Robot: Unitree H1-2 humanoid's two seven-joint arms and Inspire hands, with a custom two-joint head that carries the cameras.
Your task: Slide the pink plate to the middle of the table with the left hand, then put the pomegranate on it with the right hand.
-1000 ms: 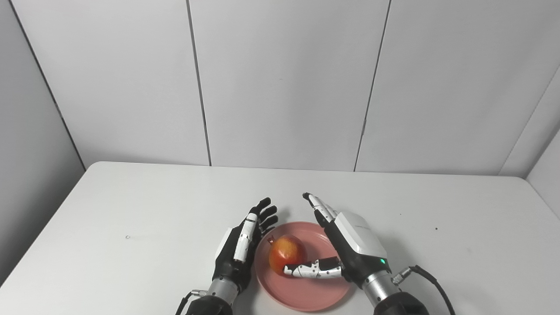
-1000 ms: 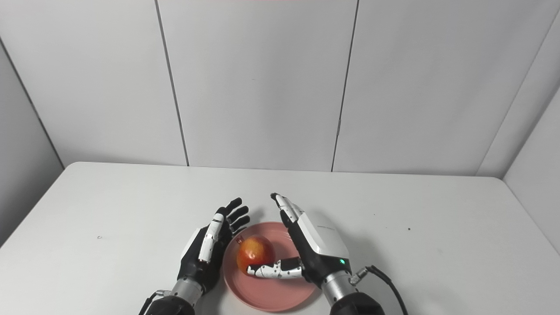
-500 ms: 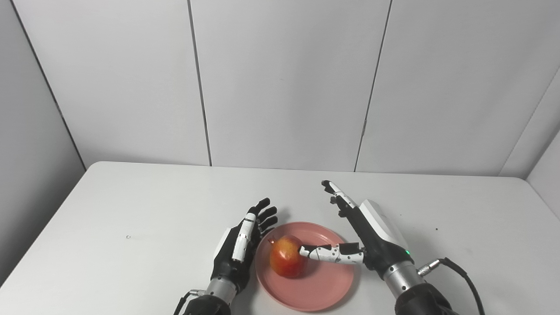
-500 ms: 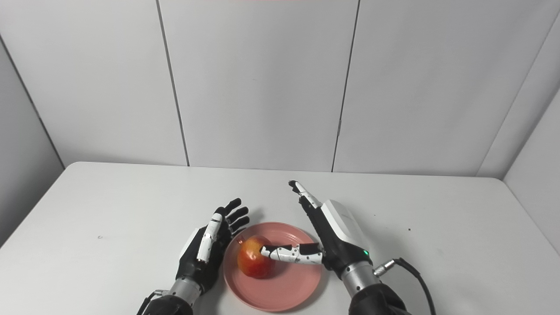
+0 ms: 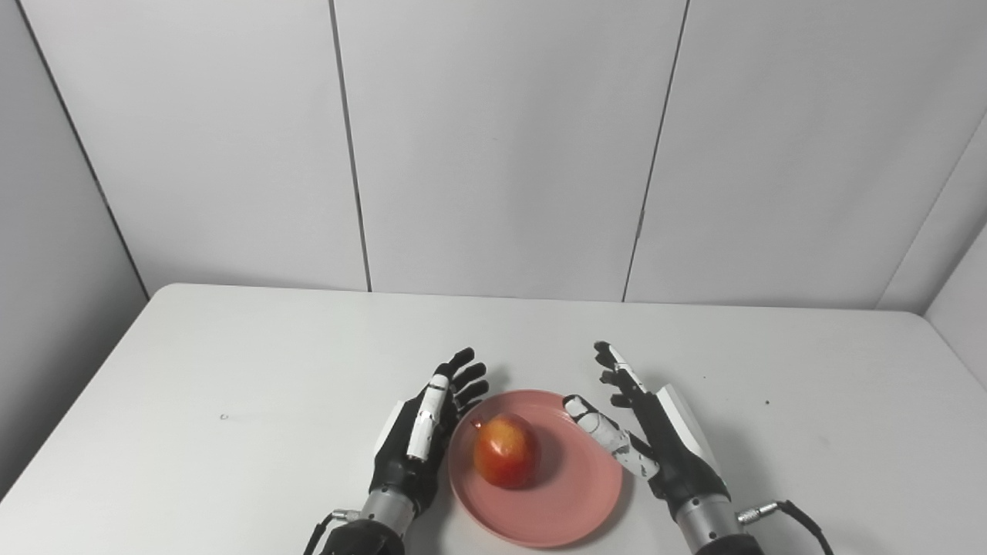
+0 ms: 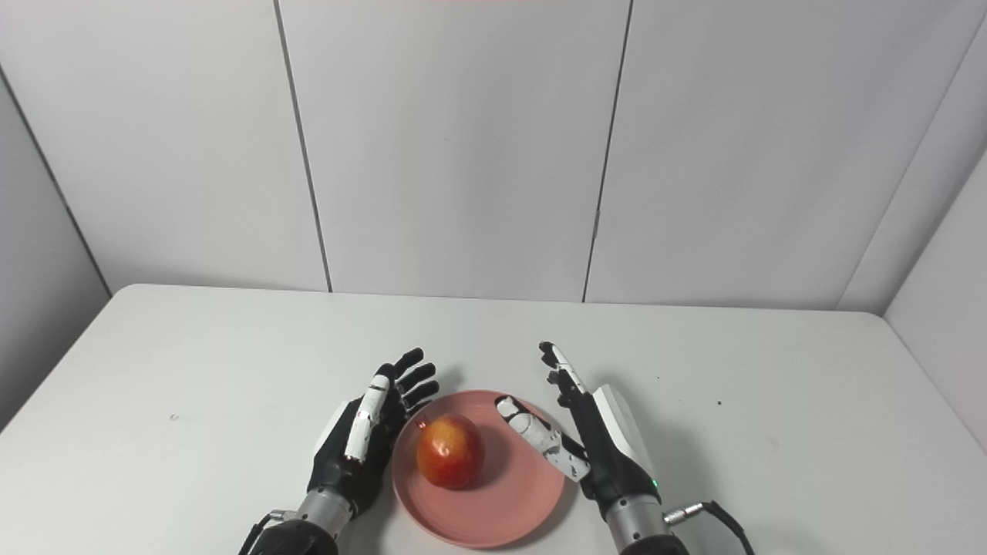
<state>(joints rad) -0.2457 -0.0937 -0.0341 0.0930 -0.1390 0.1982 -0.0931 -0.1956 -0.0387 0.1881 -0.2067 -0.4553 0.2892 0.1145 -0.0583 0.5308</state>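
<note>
The pink plate lies on the white table near its front edge, about mid-width. The red-orange pomegranate rests on the plate's left part, free of both hands. My left hand is open, fingers spread, standing edge-up just left of the plate's rim. My right hand is open at the plate's right rim, thumb reaching over the plate, clear of the fruit. The same scene shows in the right eye view, with the pomegranate on the plate.
The white table stretches wide to the left, right and back. Grey wall panels stand behind it. A cable runs from my right wrist at the bottom edge.
My right hand has moved away from the pomegranate and drawn back to the right, off the plate's middle. The pomegranate stays on the plate. My left hand has not moved.
</note>
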